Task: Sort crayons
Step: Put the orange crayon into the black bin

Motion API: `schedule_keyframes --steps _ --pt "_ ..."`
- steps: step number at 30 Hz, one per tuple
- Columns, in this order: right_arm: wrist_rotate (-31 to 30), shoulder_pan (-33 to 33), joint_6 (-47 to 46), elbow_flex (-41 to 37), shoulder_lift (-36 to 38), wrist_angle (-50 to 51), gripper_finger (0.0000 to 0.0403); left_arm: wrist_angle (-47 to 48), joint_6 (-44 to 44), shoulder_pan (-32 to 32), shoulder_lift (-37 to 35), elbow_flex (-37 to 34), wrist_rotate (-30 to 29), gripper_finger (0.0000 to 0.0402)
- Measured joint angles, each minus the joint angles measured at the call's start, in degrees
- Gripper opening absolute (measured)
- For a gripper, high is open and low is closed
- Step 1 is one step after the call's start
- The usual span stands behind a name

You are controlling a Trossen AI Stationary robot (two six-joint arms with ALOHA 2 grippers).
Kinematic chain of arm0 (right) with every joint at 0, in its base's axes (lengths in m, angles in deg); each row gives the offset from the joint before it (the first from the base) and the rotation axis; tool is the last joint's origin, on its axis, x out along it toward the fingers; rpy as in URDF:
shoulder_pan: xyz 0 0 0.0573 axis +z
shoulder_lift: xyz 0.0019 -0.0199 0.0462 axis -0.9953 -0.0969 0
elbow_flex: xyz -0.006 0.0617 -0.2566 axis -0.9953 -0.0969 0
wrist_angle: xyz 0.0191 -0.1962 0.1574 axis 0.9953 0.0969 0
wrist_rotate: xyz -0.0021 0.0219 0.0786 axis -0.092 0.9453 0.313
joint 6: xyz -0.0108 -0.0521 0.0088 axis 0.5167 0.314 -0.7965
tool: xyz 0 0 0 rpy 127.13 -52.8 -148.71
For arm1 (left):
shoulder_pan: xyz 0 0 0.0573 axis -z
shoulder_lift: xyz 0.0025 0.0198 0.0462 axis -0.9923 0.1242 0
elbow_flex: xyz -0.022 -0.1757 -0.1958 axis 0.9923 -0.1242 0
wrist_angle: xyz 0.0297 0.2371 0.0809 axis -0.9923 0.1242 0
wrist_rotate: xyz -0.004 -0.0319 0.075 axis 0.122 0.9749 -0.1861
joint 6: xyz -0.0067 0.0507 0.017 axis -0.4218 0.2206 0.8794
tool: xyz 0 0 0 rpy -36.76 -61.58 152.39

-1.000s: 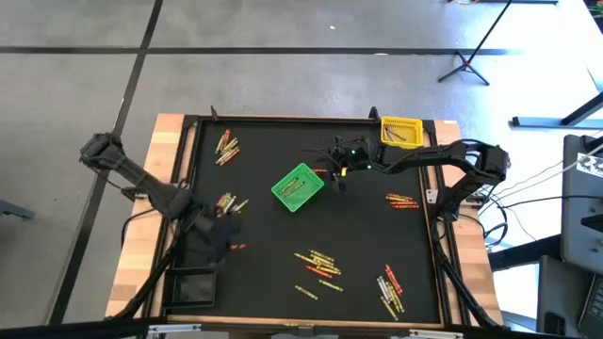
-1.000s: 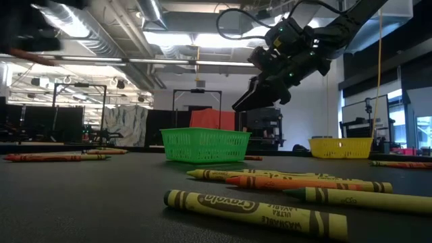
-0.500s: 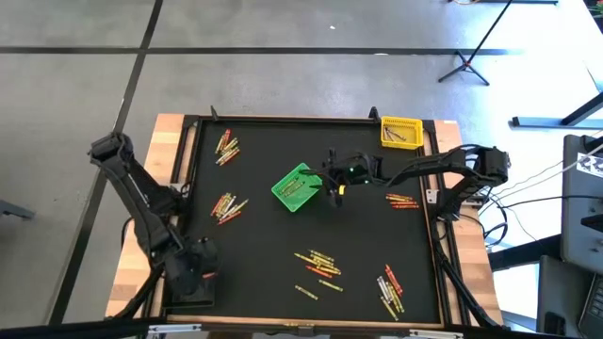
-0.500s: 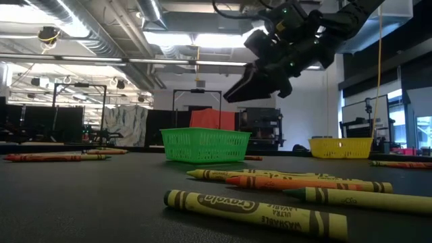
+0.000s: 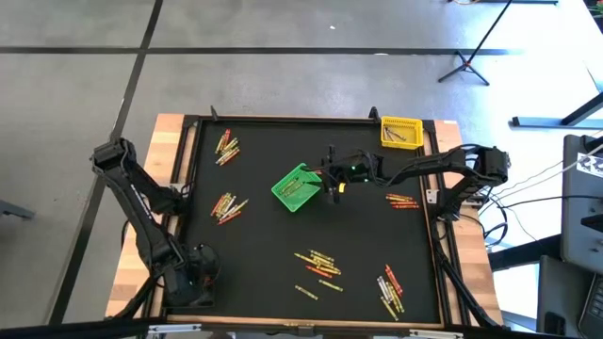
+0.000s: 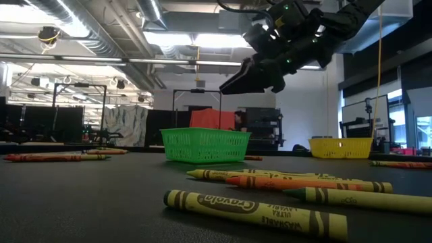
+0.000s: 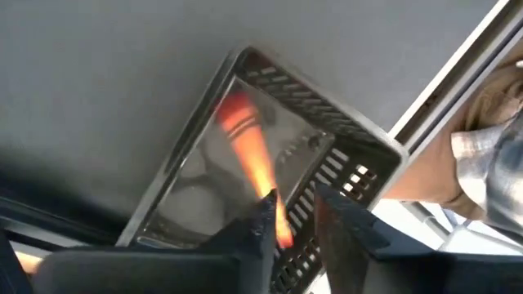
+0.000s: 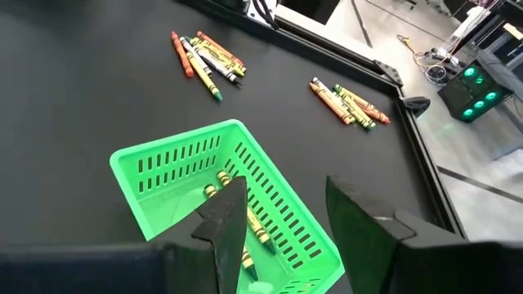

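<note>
Crayons lie in loose heaps on the black table: far left [image 5: 226,146], left [image 5: 226,205], near middle [image 5: 318,264], near right [image 5: 389,290] and right [image 5: 402,200]. My left gripper [image 5: 195,278] points down over the black mesh basket [image 7: 327,110] at the table's near left corner. Its fingers [image 7: 298,224] stand apart, wider than the blurred orange-red crayon [image 7: 249,155] showing between them and the basket floor. My right gripper [image 8: 286,184] hangs open and empty over the right side of the green basket [image 5: 297,186], which holds crayons [image 8: 233,200]. My left gripper points down into the black basket. The crayon's near end [image 7: 282,233] shows beside one finger [image 7: 263,224]; whether it touches that finger I cannot tell.
A yellow basket [image 5: 399,132] with some crayons stands at the far right corner. A raised black rim [image 5: 311,121] runs round the table. In the low view several crayons [image 6: 297,185] lie close to the camera at the near edge.
My left gripper has swung from the left middle of the table toward the near edge and sunk over the black basket, rolling as it went. My right gripper has shifted a little toward the green basket and tipped its fingers more level.
</note>
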Motion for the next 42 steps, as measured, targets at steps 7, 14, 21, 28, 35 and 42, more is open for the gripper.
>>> schedule_keyframes --steps 7,14,21,28,35,42 --pt "-5.53 0.44 -7.44 0.37 0.02 1.62 0.0166 0.6 7.11 -3.57 -2.85 0.0 1.54 0.0109" --pt "-10.58 0.33 -12.77 0.37 0.02 9.48 0.0166 0.69 27.78 -9.51 -5.11 0.0 -16.72 0.0107" --pt "-25.32 0.34 -17.99 0.37 0.02 14.32 0.0166 -0.86 44.81 -20.17 -5.09 0.0 -33.92 0.0106" --pt "-30.42 0.31 -25.07 -0.85 0.02 16.06 0.0166 -9.23 58.44 -29.42 -1.53 -0.42 -40.15 0.0106" --pt "-29.63 0.31 -27.34 -5.04 0.02 11.73 0.0166 -23.69 64.01 -34.89 5.28 -7.78 -39.25 0.0106" --pt "-26.71 0.31 -27.23 -9.01 -0.68 1.24 0.0166 -45.08 68.8 -39.13 10.46 -16.32 -40.9 0.0106"
